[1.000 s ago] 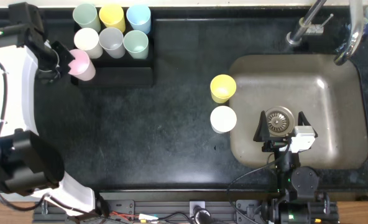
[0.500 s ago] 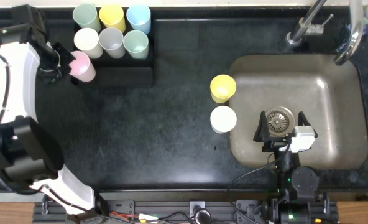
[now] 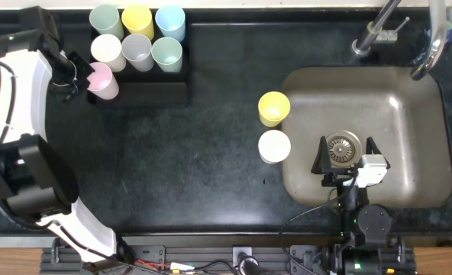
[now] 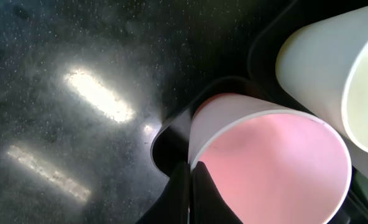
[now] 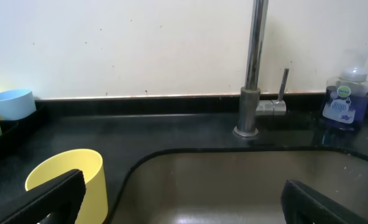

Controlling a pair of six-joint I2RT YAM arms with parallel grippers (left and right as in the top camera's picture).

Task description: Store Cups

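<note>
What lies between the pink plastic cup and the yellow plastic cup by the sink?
Top view: beyond the pink plastic cup, the black cup rack, its front empty, then bare black countertop.

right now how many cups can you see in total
9. Six stand in the rack, two rows of three. The left hand holds a pink cup at the rack's left end. A yellow cup and a white cup stand by the sink.
</note>
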